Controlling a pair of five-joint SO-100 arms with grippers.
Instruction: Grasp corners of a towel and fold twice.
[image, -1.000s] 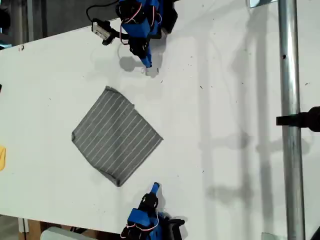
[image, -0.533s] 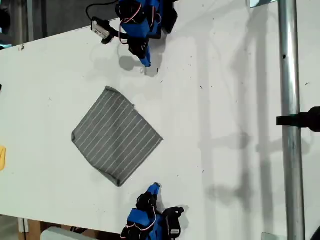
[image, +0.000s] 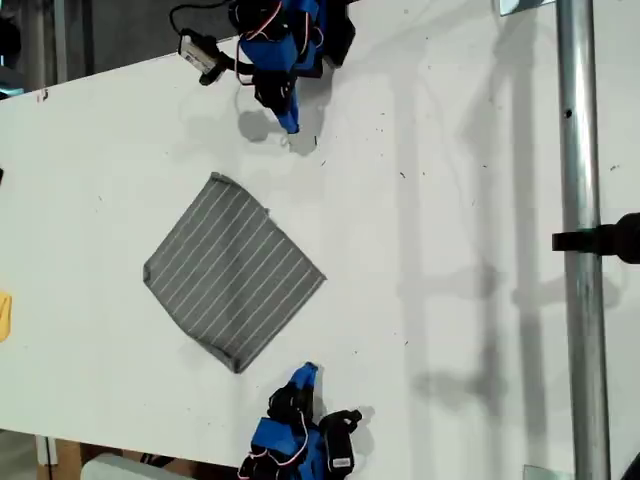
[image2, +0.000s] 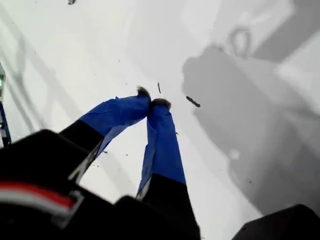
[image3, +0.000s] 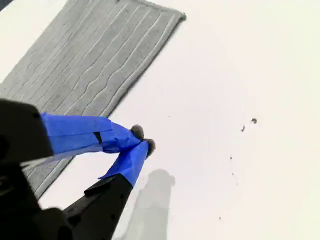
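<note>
The white counter (image: 450, 250) is lying bare over most of the exterior view, carrying only small dark specks and soft shadows. A metal pole (image: 580, 200) is running down the view at three o'clock, and something yellow (image: 4, 315) is poking in at the nine o'clock edge.

The towel (image: 233, 270) is lying flat as a diamond, a little toward nine o'clock from the view's centre, with open counter all around it. Its lowest corner (image: 237, 366) is pointing toward six o'clock.

My first tool (image: 291, 122) is hanging at twelve o'clock, well apart from the towel, over bare speckled counter; its tips are pressing together on nothing. My second tool (image: 306, 374) is sitting at six o'clock, near that lowest corner but apart from it, its tips also closed and empty.
</note>
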